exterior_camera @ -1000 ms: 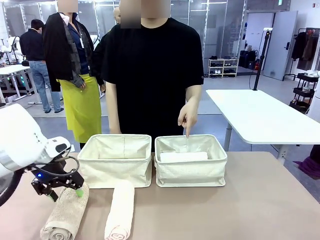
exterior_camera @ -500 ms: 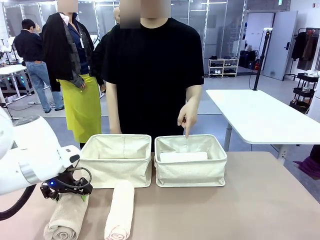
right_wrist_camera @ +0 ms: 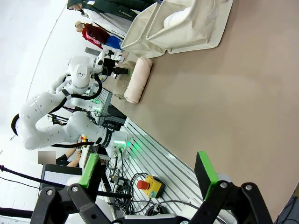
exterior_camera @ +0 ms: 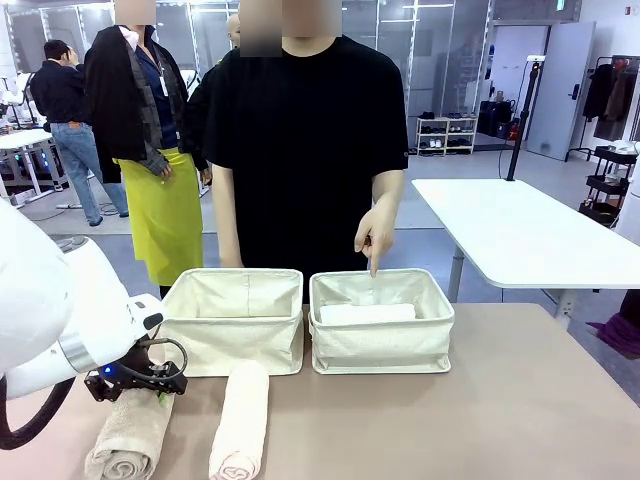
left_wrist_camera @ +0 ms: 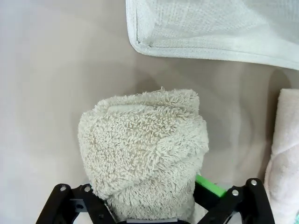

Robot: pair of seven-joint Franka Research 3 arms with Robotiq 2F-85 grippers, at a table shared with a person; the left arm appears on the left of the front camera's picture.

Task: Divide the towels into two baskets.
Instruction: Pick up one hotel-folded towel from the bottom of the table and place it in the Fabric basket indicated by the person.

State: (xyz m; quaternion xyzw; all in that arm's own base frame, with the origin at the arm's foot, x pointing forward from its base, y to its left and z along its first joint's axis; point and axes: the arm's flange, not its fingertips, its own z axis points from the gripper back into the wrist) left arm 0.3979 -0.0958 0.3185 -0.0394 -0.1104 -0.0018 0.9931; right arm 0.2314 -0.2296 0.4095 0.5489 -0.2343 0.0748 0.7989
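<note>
A tan towel (exterior_camera: 128, 438) lies rolled on the table at the front left. My left gripper (exterior_camera: 140, 385) is down over its far end, shut on it. In the left wrist view the tan towel (left_wrist_camera: 145, 154) bulges between the fingers of the left gripper (left_wrist_camera: 149, 198), with a green pad (left_wrist_camera: 210, 186) pressed into its side. A cream towel (exterior_camera: 240, 420) lies beside it. Behind them stand the left basket (exterior_camera: 232, 335) and the right basket (exterior_camera: 380, 345), which holds a white towel (exterior_camera: 367, 313). My right gripper (right_wrist_camera: 148, 172) hangs open above the table, holding nothing.
A person stands at the far side, one hand (exterior_camera: 372, 238) pointing down into the right basket. The left basket's corner (left_wrist_camera: 140, 42) lies just ahead of the held towel. Bare tabletop (exterior_camera: 480, 420) stretches to the right.
My left arm lowered the gripper onto the tan towel's far end, and its jaws closed from wide open onto the roll. The person's hand and the right gripper stayed put.
</note>
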